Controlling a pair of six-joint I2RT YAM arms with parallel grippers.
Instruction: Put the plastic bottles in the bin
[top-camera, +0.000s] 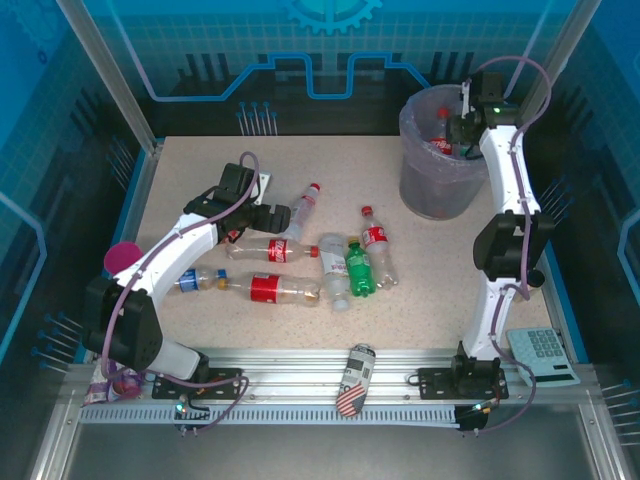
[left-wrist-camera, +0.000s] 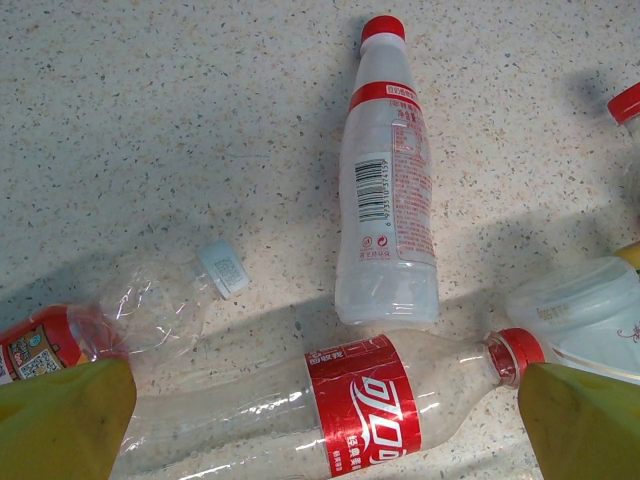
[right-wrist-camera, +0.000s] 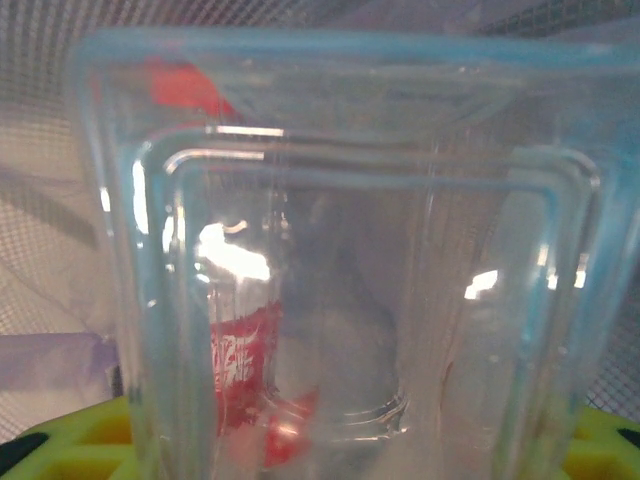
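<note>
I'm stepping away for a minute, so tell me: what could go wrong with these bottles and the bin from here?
1. The left claw is open astride the Coke bottle. The white bottle and a crushed bottle lie close, so closing may nudge or pinch one.
2. The held bottle in the right claw hangs over the bin. Released off-centre, it could clip the rim and fall outside.

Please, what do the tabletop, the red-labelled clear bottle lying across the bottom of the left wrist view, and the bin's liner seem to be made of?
Tabletop: likely laminate or a stone-like composite; matte, beige, finely speckled.
Red-labelled bottle: thin clear plastic, glossy; its dented walls catch highlights.
Bin liner: probably thin plastic film; translucent lavender and wrinkled.
</note>
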